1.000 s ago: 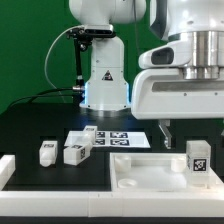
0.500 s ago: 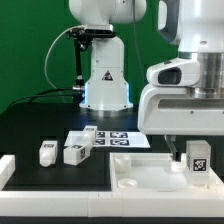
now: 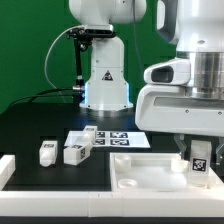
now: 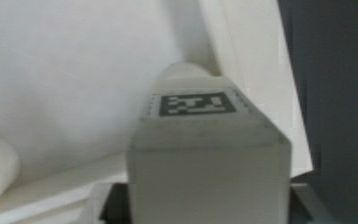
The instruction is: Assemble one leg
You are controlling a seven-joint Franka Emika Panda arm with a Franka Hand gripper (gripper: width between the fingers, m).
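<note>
A leg (image 3: 199,158), a small white block with a black-and-white tag, stands upright on the right part of the large white tray-like part (image 3: 140,172). My gripper (image 3: 195,155) has come down over it, with the jaws on both sides. In the wrist view the leg (image 4: 211,150) fills the middle. The dark fingers (image 4: 110,202) press against its two sides with no gap showing. The gripper (image 4: 211,208) is shut on the leg, which still rests on the tray.
Other legs lie on the black table at the exterior view's left, one (image 3: 47,153) apart and more (image 3: 78,149) bunched by the marker board (image 3: 122,137). A white bar (image 3: 7,170) sits at the front left. The robot base (image 3: 105,88) stands behind.
The arm has come down over the upright leg on the tray, mostly in the first half second. Since then it has sunk only slightly. The leg has turned a little in place.
</note>
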